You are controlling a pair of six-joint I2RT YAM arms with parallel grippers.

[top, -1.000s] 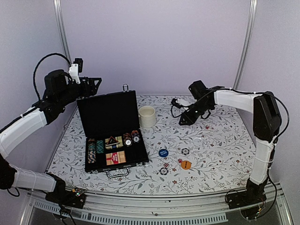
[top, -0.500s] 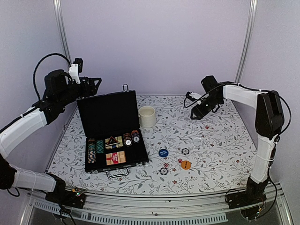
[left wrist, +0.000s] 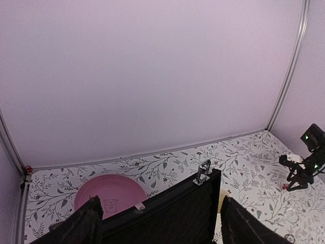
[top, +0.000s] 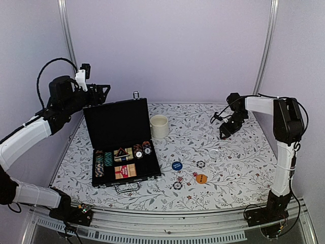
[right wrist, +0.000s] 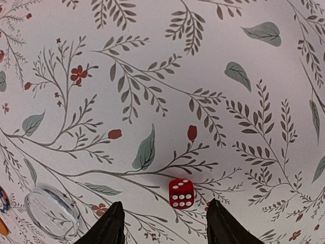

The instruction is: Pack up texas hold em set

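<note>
The right wrist camera catches a red die (right wrist: 181,193) on the floral surface (right wrist: 152,61), just ahead of the spread right hand (right wrist: 165,226). The black case (top: 117,122) sits open at the surface's left, chips (top: 100,162) and cards (top: 124,171) in its tray, the left hand (top: 105,90) spread over its lid.

A cream mug (top: 160,126) stands on the floral table (top: 244,152) towards 11 o'clock; a pink plate (left wrist: 109,195) lies farther out at 10.

Red die (right wrist: 181,193) between spread fingers (right wrist: 225,226)
</note>
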